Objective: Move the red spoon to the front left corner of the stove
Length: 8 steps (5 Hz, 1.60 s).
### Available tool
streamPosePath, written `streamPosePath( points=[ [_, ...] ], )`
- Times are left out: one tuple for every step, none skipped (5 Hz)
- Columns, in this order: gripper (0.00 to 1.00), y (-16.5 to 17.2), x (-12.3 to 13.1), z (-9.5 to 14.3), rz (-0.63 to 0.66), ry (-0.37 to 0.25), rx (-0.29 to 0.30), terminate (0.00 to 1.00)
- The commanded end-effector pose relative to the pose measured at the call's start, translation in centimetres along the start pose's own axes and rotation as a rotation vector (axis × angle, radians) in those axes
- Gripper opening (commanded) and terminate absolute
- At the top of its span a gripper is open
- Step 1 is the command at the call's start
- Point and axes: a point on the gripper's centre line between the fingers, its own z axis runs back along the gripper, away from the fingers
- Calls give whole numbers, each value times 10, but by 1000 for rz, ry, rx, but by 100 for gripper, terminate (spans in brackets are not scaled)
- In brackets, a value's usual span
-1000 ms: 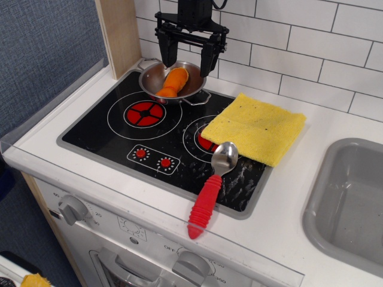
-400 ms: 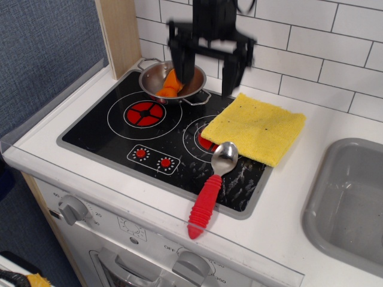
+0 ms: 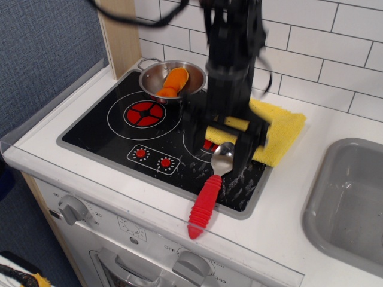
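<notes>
The red spoon (image 3: 204,204) lies at the stove's front right corner, its silver bowl on the black glass and its ribbed red handle pointing out over the white counter edge. The stove (image 3: 99,128) is a glossy black cooktop with two red burners and two red dial marks. My gripper (image 3: 220,146) is blurred by motion. It hangs open and low just above the spoon's bowl, one finger on each side, and it holds nothing. The arm hides part of the right burner.
A small steel pan (image 3: 154,75) with an orange piece of food (image 3: 173,81) sits at the stove's back left. A yellow cloth (image 3: 282,128) covers the back right corner. A grey sink (image 3: 353,197) is at the right, and a wooden post (image 3: 119,33) and a tiled wall stand behind.
My gripper has moved from above the pan to the right and forward. It has come down to just over the spoon's bowl. The spoon, pan and cloth have not moved.
</notes>
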Motion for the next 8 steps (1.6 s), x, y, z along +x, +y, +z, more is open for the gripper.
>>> streamPosePath(
  points=[
    [100, -16, -20, -16, -29, -40, 26, 0],
    [100, -17, -21, -26, -24, -15, 21, 0],
    [0, -16, -19, -28, -18, -13, 28, 0],
    [0, -13, -19, -30, -10, -3, 25, 0],
    [0, -11, -19, -31, -1, 3, 22, 0],
    [0, -10, -17, -10, -33, -23, 37, 0],
    [0, 9, -17, 41, -40, -136, 43, 0],
    [0, 47, -25, 64, 9, -175, 65, 0]
  ],
)
